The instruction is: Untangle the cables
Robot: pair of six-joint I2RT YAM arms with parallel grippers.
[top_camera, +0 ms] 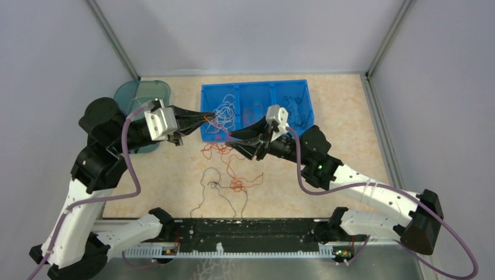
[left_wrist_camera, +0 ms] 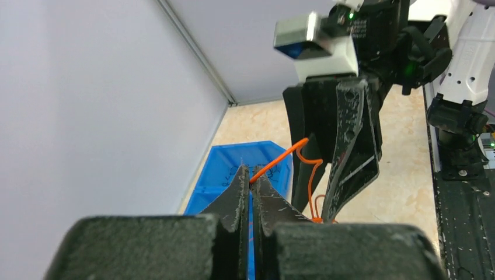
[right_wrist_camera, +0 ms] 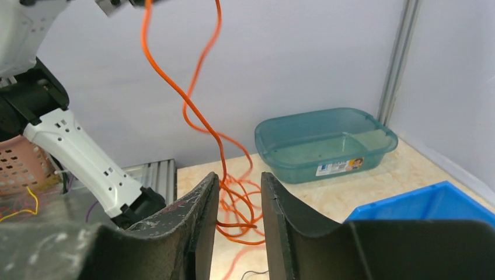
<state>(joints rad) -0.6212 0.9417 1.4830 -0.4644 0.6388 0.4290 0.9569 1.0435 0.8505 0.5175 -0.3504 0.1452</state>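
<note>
Nearest the lens, left gripper (left_wrist_camera: 252, 182): jaws pressed tight together, pinching the orange cable (left_wrist_camera: 279, 157) at their very tips, above the front-left corner of the blue bin (top_camera: 254, 83). Right gripper (right_wrist_camera: 239, 178) just beside it, over the bin's front edge: jaws parted by a narrow gap, clamping nothing. Same orange strand hanging through or just behind that gap; cannot tell whether touching.

Rest of the orange cable heaped in loops on the table just in front of the bin, beside a black cable (top_camera: 214, 185). White cables (top_camera: 225, 109) curled inside the bin's left compartment.

Judged very light, limp, thin and slick: likely to slip from a loose pinch and to snag on its own loops. Best taken on a free straight run near the knot, squarely between the pads, and drawn out slowly.
</note>
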